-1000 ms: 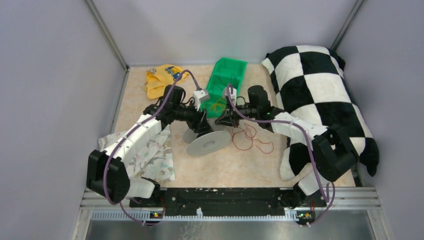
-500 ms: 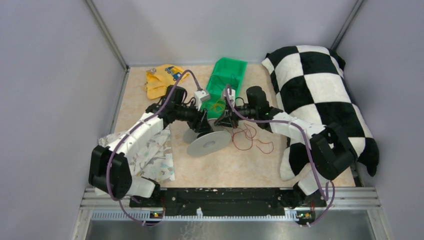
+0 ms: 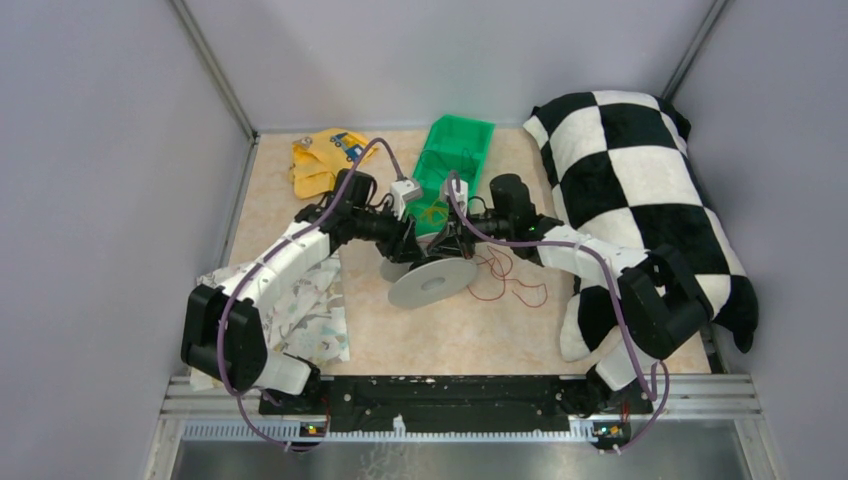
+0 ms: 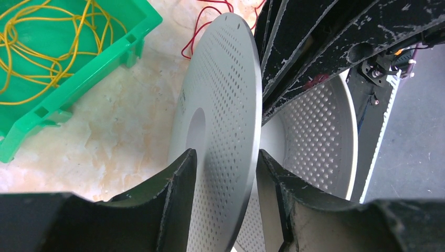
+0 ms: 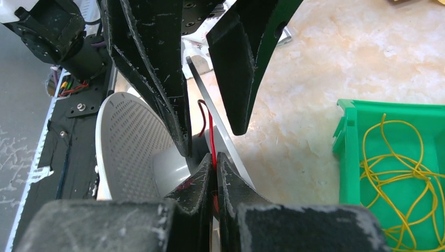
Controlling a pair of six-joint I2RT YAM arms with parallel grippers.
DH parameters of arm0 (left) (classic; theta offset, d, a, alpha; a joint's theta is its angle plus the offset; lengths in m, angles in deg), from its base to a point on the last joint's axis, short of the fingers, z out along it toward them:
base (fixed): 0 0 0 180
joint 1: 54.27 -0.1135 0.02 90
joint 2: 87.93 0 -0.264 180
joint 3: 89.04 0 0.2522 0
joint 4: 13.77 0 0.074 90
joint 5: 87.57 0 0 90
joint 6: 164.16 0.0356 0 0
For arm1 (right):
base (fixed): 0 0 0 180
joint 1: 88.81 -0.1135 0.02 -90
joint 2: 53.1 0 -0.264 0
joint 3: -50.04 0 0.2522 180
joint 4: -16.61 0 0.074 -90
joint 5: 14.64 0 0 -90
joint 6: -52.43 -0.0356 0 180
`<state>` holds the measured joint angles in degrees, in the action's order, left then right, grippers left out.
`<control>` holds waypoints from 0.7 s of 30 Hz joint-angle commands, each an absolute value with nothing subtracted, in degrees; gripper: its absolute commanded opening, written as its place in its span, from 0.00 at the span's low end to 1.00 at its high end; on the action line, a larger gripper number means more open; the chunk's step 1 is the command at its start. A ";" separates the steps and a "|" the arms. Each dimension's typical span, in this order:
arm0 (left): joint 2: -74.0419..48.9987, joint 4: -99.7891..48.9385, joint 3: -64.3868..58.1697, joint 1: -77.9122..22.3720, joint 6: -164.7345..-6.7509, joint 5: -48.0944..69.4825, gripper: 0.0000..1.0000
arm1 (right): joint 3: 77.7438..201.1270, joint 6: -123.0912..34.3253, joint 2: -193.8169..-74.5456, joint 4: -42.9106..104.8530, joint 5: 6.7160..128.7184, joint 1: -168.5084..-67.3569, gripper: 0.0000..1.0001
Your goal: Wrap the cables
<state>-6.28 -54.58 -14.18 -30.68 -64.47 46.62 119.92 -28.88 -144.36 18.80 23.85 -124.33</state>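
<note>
The grey perforated spool (image 3: 435, 282) stands tilted at the table's middle. My left gripper (image 3: 408, 248) reaches it from the left. In the left wrist view its jaws (image 4: 226, 157) stand apart on either side of one spool flange (image 4: 225, 94), open, with the rim close to the right finger. My right gripper (image 3: 445, 243) meets the spool from the right. It is shut (image 5: 214, 156) on the thin red cable (image 5: 211, 134), right at the spool's hub (image 5: 170, 168) between the flanges. The rest of the cable (image 3: 505, 280) lies in loose loops on the table beside the spool.
A green bin (image 3: 455, 160) holding a yellow wire bundle (image 4: 47, 47) stands just behind the grippers. A black-and-white checkered pillow (image 3: 640, 190) fills the right side. A yellow cloth (image 3: 320, 160) lies at the back left, a patterned cloth (image 3: 305, 310) under the left arm.
The spool has shifted a little to the right. My left jaws have narrowed around the flange. The right gripper stays shut on the cable.
</note>
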 commanded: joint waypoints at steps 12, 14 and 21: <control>-6.99 -54.07 -11.12 -30.89 -64.06 47.82 0.35 | 119.88 -30.08 -144.73 14.20 24.65 -125.05 0.00; -7.30 -53.97 -11.21 -30.89 -64.06 47.54 0.30 | 119.79 -30.22 -144.77 14.23 24.56 -125.10 0.00; -7.52 -54.74 -10.50 -30.89 -64.00 47.00 0.00 | 118.96 -31.19 -143.94 14.03 25.21 -125.10 0.00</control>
<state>-6.28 -56.48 -13.35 -30.63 -62.98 46.25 119.70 -30.83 -144.39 16.53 24.20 -124.33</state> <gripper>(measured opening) 0.030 0.006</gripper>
